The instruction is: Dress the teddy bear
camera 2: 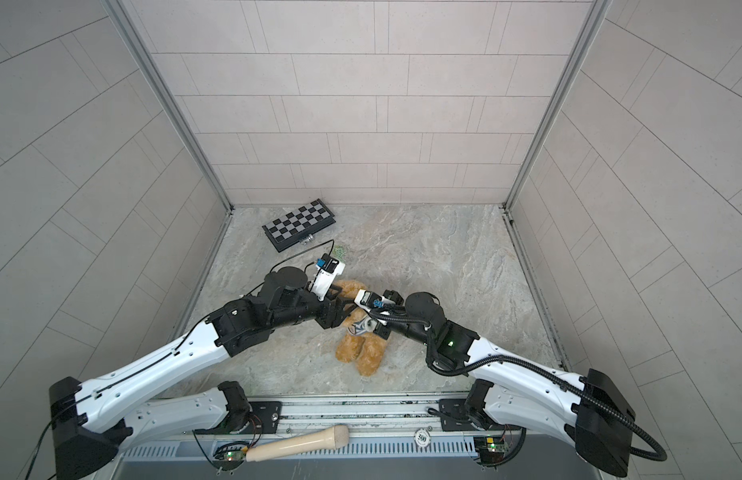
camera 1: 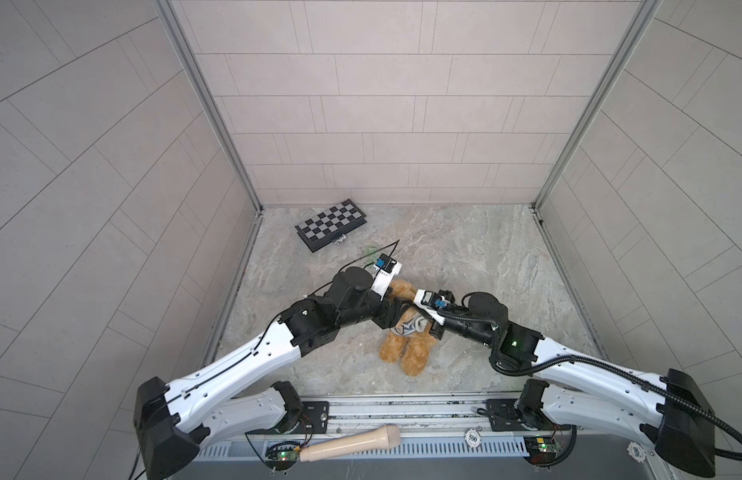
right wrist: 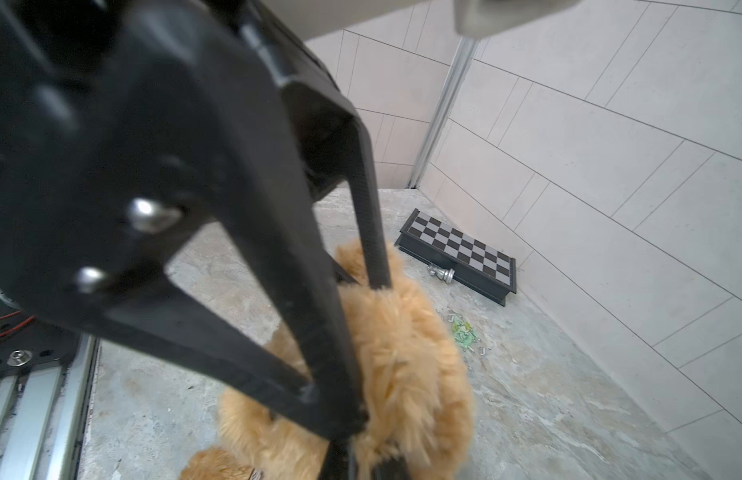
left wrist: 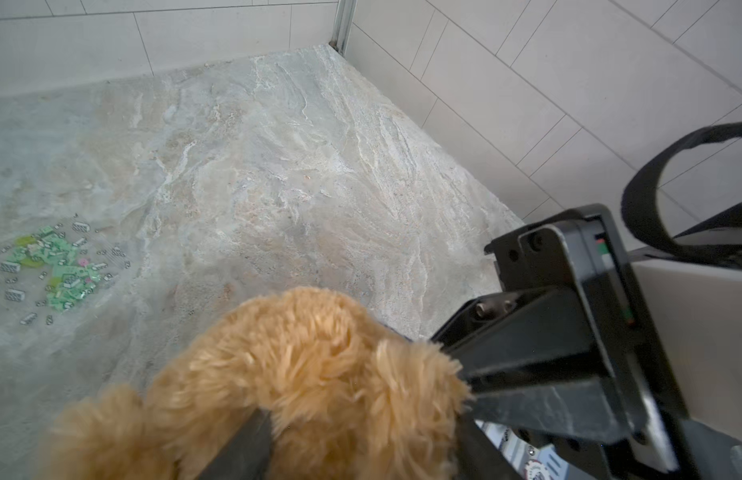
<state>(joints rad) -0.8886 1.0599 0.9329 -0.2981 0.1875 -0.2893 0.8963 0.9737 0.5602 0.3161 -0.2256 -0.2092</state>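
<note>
The left gripper [left wrist: 361, 415] is sitting open around the fluffy teddy bear [camera 1: 406, 351]. The right gripper [camera 1: 421, 326] is squeezing shut by the bear's grey shirt [camera 1: 406, 329].

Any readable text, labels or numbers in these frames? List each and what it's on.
"500": round white chip at the front edge, in both top views.
"500": second chip at the front right corner, tilted, in a top view.
Print on the garment around the teddy bear: too blurred to read.
Label on the left wrist camera: too small to read.
</note>
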